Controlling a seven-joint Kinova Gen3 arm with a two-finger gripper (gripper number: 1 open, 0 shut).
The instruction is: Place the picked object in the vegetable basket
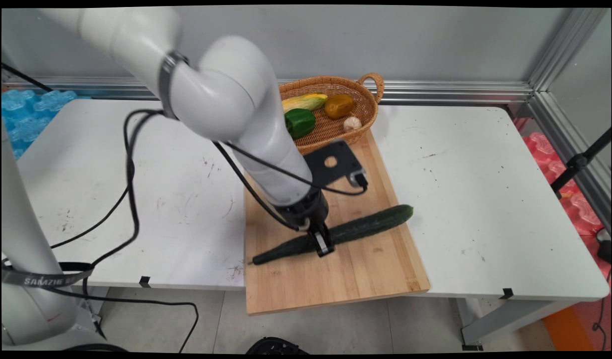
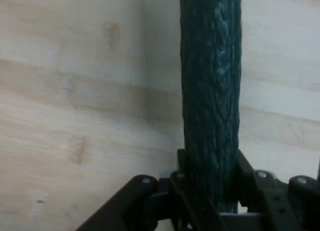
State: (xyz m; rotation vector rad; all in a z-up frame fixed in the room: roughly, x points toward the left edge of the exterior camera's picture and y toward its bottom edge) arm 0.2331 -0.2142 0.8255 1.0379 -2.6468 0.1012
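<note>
White table (image 1: 485, 199) before grey wall (image 1: 385, 40)

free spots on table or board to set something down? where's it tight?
Bare white table right of the wooden cutting board, and left of it under the hanging cables. The board's near strip below the dark green cucumber is free. Crowded: the board's far end, with the woven basket, and mid-board, where the hand closes on the cucumber.

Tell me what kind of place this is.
Probably a robotics lab staged as a kitchen counter: a white table framed by aluminium rails, a cutting board, and the pincer closed on a cucumber near a basket.
</note>
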